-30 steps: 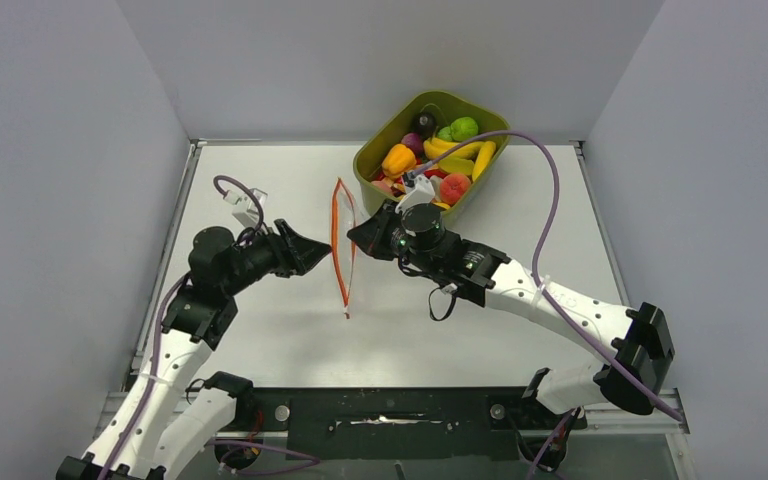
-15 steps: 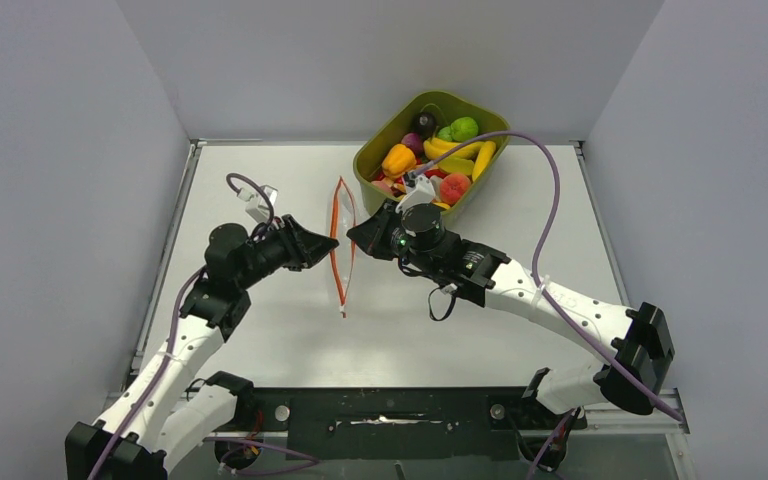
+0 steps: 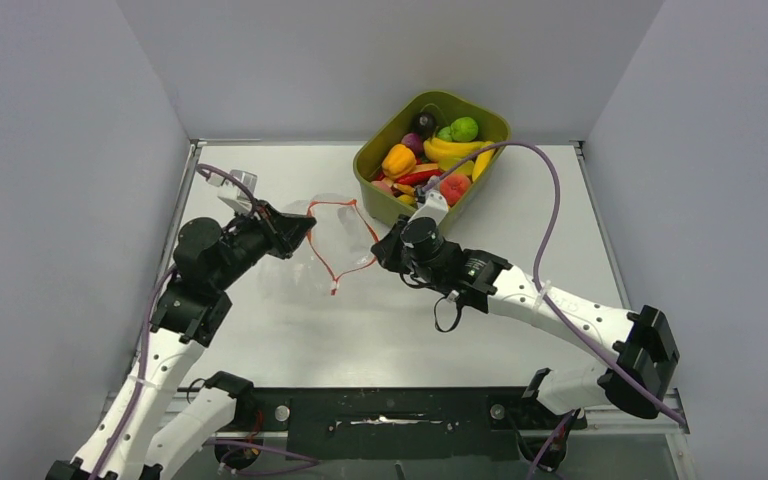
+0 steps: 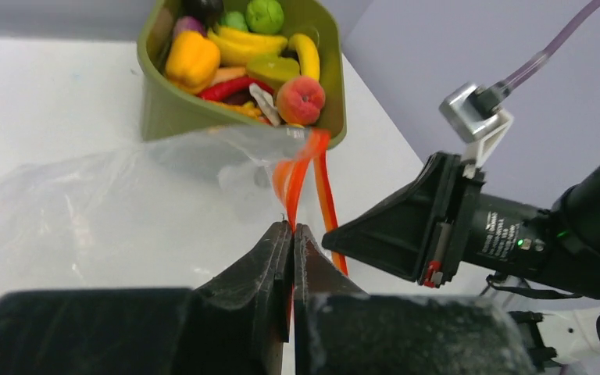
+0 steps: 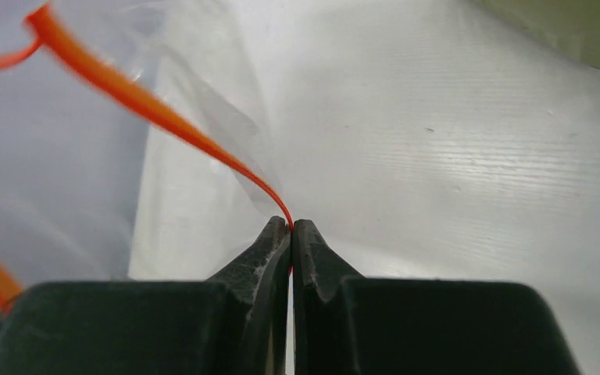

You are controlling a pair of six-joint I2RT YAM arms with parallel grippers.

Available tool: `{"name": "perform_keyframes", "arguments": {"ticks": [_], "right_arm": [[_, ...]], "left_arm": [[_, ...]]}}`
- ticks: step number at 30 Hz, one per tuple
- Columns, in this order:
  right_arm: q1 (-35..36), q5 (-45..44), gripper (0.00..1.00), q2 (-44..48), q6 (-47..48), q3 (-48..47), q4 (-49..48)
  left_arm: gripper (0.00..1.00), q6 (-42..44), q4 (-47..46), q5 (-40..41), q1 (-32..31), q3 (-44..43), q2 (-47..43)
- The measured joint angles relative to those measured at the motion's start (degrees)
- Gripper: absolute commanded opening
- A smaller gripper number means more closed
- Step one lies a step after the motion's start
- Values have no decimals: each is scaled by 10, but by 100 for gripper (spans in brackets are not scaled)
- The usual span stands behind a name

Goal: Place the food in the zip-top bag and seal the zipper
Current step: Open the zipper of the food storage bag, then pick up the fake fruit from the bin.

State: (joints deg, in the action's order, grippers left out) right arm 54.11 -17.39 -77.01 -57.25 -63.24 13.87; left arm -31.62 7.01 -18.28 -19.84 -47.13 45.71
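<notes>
tabletop [image 3: 410, 330] in pale grey, walled on three sides, with two robot arms reaching in from its near edge. an olive-green tub [image 3: 368, 170] sits at the far side, heaped with the food [image 3: 440, 160]: yellow bananas [image 3: 457, 148], an orange pepper [image 3: 398, 160], a green lime [image 3: 465, 128], a peach [image 3: 454, 188] and other toy pieces. all of the food that can be seen lies inside the tub.

just left of the tub, and a little nearer to the arms than it, the zip-top bag [image 3: 310, 255] is stretched between the two claws. it is clear and crinkly. whether its lower part rests on the tabletop cannot be told. its zipper [image 3: 338, 203], a thin orange-red strip, is spread into a rough loop, so the mouth stands open. the loop's nearest bend comes close to the tub's wall; whether they touch cannot be told.

the left claw [image 3: 305, 220], on the side of the bag away from the tub, is closed tight on the zipper. in its wrist view the jaws meet, with the orange strip running down into them. the right claw [image 3: 380, 250], on the tub side of the bag and just in front of the tub's near corner, is likewise pinched fully closed on the zipper, with the strip coming out from between its tips.
</notes>
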Motion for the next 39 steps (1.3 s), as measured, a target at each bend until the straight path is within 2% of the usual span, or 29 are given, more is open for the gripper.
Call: {"name": "perform_keyframes", "arguments": {"ticks": [4,9,11,16,23,30,35,39], "right_arm": [[0,-13,0,3,-2,31,14],[0,-4,1,3,12,45,11],[0,5,6,3,25,44,5],[0,34,29,3,68,28,2],[-8,107,51,-5,147,-47,12],[-60,153,65,-12,237,-138,55],[-135,155,66,-45,305,-191,100],[-179,139,70,-106,360,-243,136]], "left_arm": [[0,50,23,19,0,-31,-16],[0,97,50,20,0,-6,-16],[0,109,52,19,0,23,-14],[0,120,54,16,0,74,-19],[0,127,38,13,0,100,-38],[0,133,17,8,0,134,-58],[0,141,9,4,0,153,-72],[0,154,9,2,0,153,-78]]}}
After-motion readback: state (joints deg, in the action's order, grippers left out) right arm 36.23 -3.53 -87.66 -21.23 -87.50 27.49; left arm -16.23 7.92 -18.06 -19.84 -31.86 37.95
